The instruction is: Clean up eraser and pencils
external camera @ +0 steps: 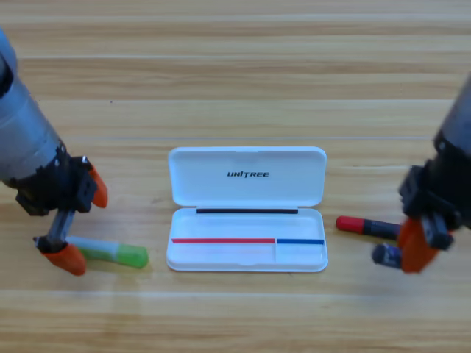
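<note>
The left gripper [82, 226] stands with orange jaws spread either side of the pale green-white pencil [110, 252], which lies lengthwise along the wooden surface [235, 73], left of the open white plastic case [247, 209]; the right gripper [418, 246] is at the small dark eraser [385, 255], its jaws unreadable; the black red-ended pencil [366, 226] lies just beside.

"UNITREE" in black capitals, inside the white case lid [247, 175] (sole readable text)
</note>
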